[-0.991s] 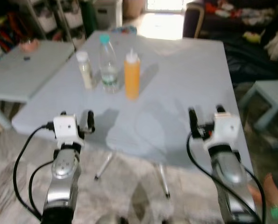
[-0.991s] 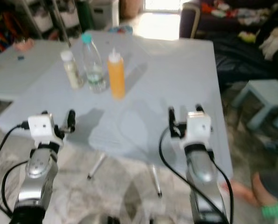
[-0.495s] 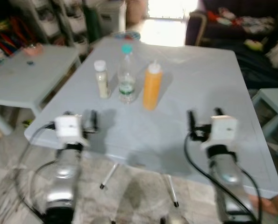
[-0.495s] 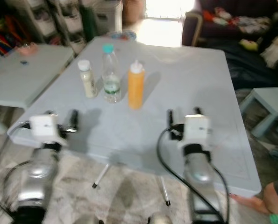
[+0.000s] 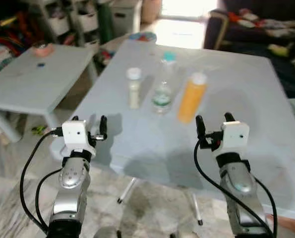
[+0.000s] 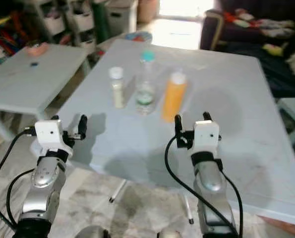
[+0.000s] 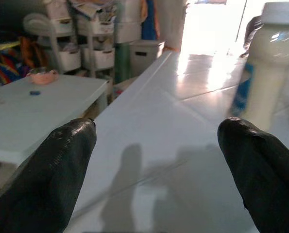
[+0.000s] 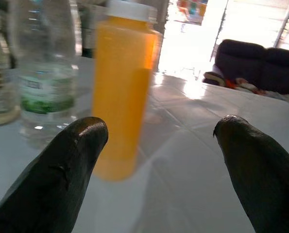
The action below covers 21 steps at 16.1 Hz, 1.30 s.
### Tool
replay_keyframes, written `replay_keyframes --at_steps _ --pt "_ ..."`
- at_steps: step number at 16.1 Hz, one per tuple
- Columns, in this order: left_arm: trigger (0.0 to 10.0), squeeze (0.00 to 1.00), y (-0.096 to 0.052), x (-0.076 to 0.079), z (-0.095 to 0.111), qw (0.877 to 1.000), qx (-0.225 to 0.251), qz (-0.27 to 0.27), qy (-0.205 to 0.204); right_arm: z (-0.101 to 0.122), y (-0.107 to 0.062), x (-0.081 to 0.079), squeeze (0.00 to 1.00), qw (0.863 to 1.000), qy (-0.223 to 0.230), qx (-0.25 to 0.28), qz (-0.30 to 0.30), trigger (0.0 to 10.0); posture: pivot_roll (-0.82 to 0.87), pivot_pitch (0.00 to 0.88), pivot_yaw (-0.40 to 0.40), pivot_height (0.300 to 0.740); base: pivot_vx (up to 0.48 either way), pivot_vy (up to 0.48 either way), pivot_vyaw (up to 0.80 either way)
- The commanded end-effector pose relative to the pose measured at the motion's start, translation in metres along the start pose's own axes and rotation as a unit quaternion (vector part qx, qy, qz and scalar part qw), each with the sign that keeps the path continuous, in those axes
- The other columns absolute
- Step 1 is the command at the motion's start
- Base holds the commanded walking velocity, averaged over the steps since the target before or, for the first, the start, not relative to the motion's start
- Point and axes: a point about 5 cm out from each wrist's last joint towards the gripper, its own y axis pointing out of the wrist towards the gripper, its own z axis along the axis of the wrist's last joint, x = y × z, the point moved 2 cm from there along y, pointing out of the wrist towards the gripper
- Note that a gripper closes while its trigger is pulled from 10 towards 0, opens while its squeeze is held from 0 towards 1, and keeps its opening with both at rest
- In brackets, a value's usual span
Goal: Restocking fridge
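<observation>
Three bottles stand in a row on the pale grey table [image 5: 246,84]: a small cream bottle [image 5: 133,88] with a white cap, a clear water bottle [image 5: 163,84] with a teal cap, and an orange bottle [image 5: 191,98] with a white cap. My left gripper [image 5: 89,127] is open over the table's near left edge, short of the cream bottle [image 7: 265,63]. My right gripper [image 5: 212,125] is open just in front of the orange bottle [image 8: 121,87], a little to its right, with the water bottle [image 8: 44,73] beside it. Nothing is between either pair of fingers.
A lower pale table [image 5: 33,79] stands to the left with a pink bowl [image 5: 40,48] on it. White storage shelves [image 5: 83,20] line the back left. A dark sofa [image 5: 256,22] with scattered items is at the back right. Folding table legs [image 5: 127,191] show beneath.
The camera has swung left and closer, so the bottles now sit nearer the right gripper. Both grippers stay open and empty at the table's near edge.
</observation>
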Motion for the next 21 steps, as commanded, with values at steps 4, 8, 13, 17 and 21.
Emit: replay_keyframes --at_steps 4,8,13,17,21 --pt "10.0 0.00 -0.001 0.003 0.003 1.000 0.001 -0.004 -0.004 0.017 0.019 0.007 0.00 0.999 -0.022 0.037 0.012 10.0 -0.03 0.042 -0.003 0.740 0.000 0.000 0.00" --pt "10.0 0.00 -0.002 0.001 0.005 1.000 0.002 0.000 0.000 0.024 0.043 0.005 0.00 0.998 -0.013 0.046 0.039 10.0 0.00 0.054 -0.007 0.740 0.000 0.000 0.00" --pt "10.0 0.00 -0.004 -0.003 0.007 1.000 0.004 0.005 0.007 0.036 0.064 -0.002 0.61 0.995 -0.009 0.072 0.073 10.0 0.01 0.062 -0.005 0.740 0.000 0.000 0.00" --pt "10.0 0.00 -0.003 -0.003 0.008 1.000 0.004 0.006 0.007 0.035 0.062 -0.002 1.00 0.993 -0.004 0.073 0.089 10.0 0.01 0.066 -0.003 0.740 0.000 0.000 0.00" --pt "10.0 0.00 -0.003 -0.003 0.007 1.000 0.000 0.004 0.007 0.036 0.063 -0.012 0.00 0.989 -0.007 0.077 0.127 10.0 0.01 0.071 -0.001 0.740 0.000 0.000 0.00"
